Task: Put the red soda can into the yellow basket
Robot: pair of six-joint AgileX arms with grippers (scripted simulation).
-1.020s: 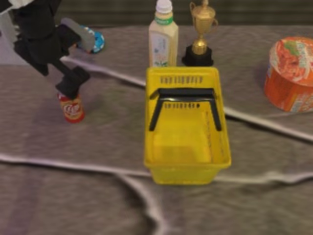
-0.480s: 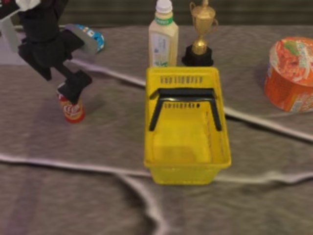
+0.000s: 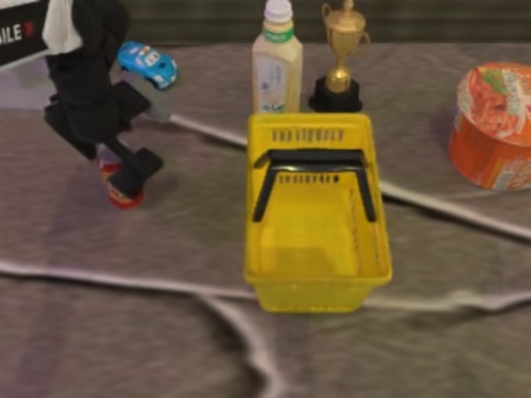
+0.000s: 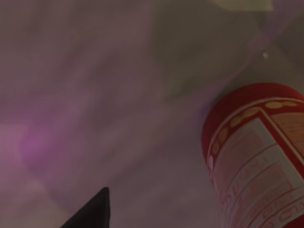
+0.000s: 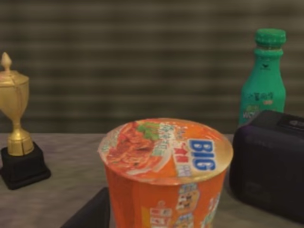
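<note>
The red soda can (image 3: 122, 192) is being straddled by the spread left pincer (image 3: 124, 170) at the top view's left. The yellow basket (image 3: 318, 286) is being kept well apart at centre frame; the right pincer is not being shown.

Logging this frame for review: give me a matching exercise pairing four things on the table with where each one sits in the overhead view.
Things:
1. soda can
2. basket
3. noodle tub
4. toy car

Places:
A. right edge of the table
B. middle of the table, in front of the bottle and trophy
C. far left, behind the arm
D. left side, under the left gripper

Pairs: 1-D, 2-B, 3-A, 4-C
</note>
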